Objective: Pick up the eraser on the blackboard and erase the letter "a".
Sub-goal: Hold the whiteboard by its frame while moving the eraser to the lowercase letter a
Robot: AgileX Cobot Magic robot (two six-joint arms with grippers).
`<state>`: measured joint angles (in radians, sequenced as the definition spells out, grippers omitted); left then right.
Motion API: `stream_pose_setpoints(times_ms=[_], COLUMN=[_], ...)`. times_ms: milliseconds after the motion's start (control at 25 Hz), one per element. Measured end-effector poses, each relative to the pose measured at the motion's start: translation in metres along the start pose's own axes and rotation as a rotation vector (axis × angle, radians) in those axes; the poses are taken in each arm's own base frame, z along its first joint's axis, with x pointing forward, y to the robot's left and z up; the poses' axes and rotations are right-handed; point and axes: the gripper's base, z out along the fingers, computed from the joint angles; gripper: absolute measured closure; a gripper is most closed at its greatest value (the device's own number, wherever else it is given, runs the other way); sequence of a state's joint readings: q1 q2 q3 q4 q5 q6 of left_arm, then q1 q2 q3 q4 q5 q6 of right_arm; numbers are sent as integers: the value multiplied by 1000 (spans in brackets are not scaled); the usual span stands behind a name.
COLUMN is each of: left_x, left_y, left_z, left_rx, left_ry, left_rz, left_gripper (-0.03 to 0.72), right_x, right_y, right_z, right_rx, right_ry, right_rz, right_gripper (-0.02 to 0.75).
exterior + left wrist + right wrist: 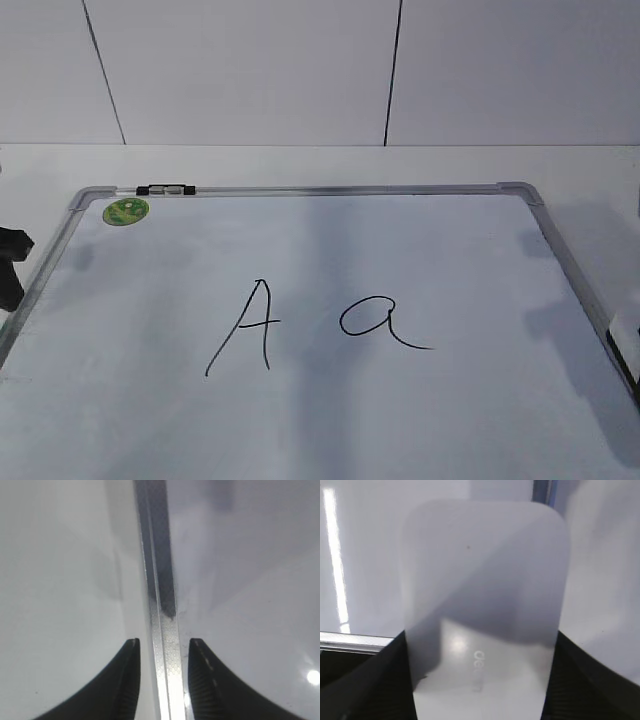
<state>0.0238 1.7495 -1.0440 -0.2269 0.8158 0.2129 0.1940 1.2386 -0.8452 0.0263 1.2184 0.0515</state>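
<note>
The blackboard (470, 420) is a white board in a grey frame lying flat on the table. The cursive letter "a" (375, 322) is written near its middle. The white eraser (485, 595) fills the right wrist view, held up in the air near the board's right edge. A sliver of it shows in the exterior view (628, 335). My right gripper (480, 650) has both black jaws pressed against the eraser's long sides. My left gripper (162, 647) is open and empty, straddling the board's left frame strip (159, 580). It shows at the far left of the exterior view (10, 262).
A capital "A" (248, 325) stands left of the "a". A round green sticker (126, 211) sits in the board's far left corner, and a black clip (166, 189) lies on the top frame. A white wall rises behind the table.
</note>
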Motion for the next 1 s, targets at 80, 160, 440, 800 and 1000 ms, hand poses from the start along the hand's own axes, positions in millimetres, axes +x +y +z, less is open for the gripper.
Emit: stream_pose_setpoints(times_ms=[80,160,440,800,1000], left_x=[0,0,-1,-3,-3], left_y=[1,2,3,4,4], left_z=[5,11,15,18,23], left_rx=[1,2,0,-4,-4], left_ry=[14,34,34,25,37], left_rz=[-2,-6,-8,-9,-11], left_gripper=[446,447,499,507,507], right_x=[0,0,0,0,0], right_y=[0,0,0,0,0], right_z=[0,0,0,0,0], right_rx=[0,0,0,0,0], right_ry=[0,0,0,0,0], right_rz=[0,0,0,0,0], right_gripper=[183,184,184,184,184])
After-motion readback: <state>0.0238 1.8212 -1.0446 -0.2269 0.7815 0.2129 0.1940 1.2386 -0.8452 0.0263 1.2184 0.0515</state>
